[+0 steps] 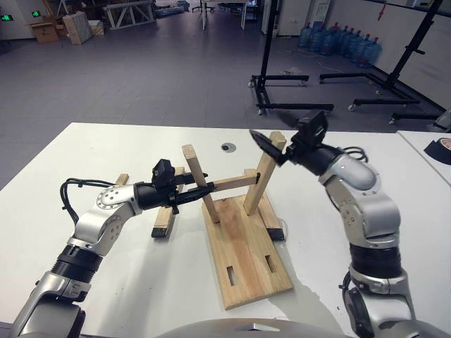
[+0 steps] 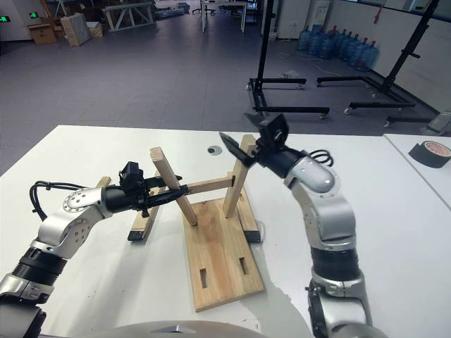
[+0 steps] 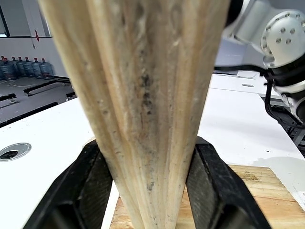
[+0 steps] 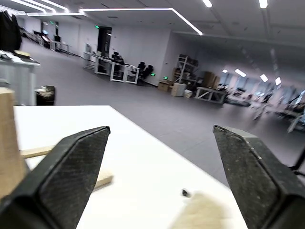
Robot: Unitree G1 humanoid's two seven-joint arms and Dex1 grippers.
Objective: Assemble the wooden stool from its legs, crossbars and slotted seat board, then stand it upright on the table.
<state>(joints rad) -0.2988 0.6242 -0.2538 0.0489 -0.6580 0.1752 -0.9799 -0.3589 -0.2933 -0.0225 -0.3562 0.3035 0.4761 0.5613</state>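
The slotted seat board [image 1: 246, 260] lies flat on the white table [image 1: 106, 148]. Two wooden legs stand on it, joined by a crossbar [image 1: 231, 183]. The left leg [image 1: 200, 183] leans. My left gripper [image 1: 203, 190] is shut on this leg at mid height; up close the leg [image 3: 147, 109] sits between both black pads [image 3: 90, 186]. The right leg [image 1: 261, 183] stands nearly upright. My right gripper [image 1: 272, 149] hangs open at its top end, fingers apart beside it without touching. That leg's top [image 4: 7, 143] is beside one fingertip [image 4: 66, 167].
More loose wooden pieces lie to the left of the board [image 1: 165, 215] and along its right edge [image 1: 272, 220]. A round grommet hole [image 1: 227, 147] is in the table behind the legs. A tape roll [image 1: 441, 148] lies on the neighbouring table at the far right.
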